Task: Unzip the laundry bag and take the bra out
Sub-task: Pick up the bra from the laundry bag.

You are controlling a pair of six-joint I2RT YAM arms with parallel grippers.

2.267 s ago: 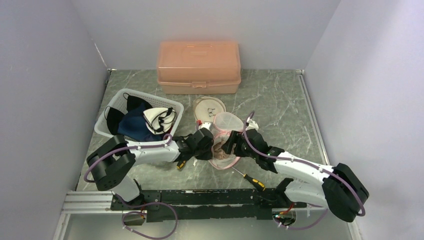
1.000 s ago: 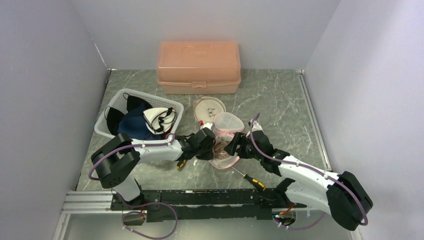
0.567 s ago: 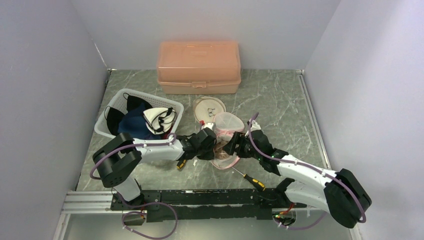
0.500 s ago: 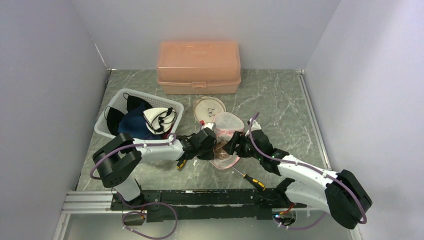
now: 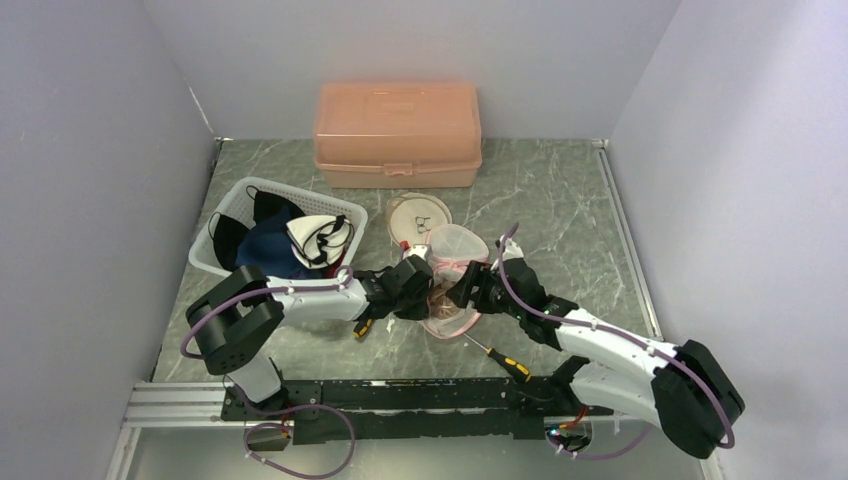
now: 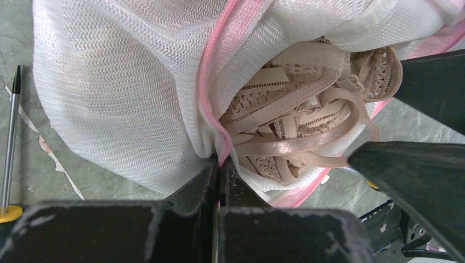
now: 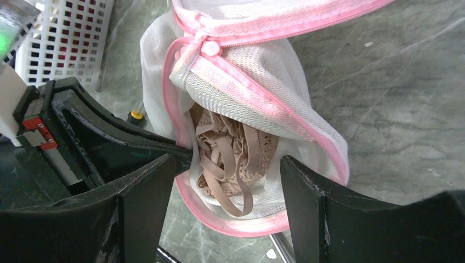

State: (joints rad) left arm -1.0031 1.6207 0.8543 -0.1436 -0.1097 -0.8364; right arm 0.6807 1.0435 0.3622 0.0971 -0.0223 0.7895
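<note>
The white mesh laundry bag (image 5: 450, 250) with pink trim lies mid-table, its zip open. The beige lace bra (image 6: 296, 118) bulges out of the opening; it also shows in the right wrist view (image 7: 233, 156). My left gripper (image 6: 219, 164) is shut on the bag's pink zipper edge (image 6: 211, 82); in the top view it (image 5: 418, 290) sits at the bag's left side. My right gripper (image 7: 227, 186) is open, jaws wide on either side of the bra, not touching it; in the top view it (image 5: 465, 292) is at the bag's right side.
A white basket (image 5: 228, 215) of dark clothes stands at the left. A peach plastic box (image 5: 398, 133) is at the back. A round mesh pouch (image 5: 418, 215) lies behind the bag. A yellow-handled screwdriver (image 5: 505, 362) lies near the front, another (image 5: 362, 328) by my left gripper.
My right gripper stayed at the bag's right side. My left gripper kept its hold on the bag's edge and shifted slightly right. The bag was drawn a little more open.
</note>
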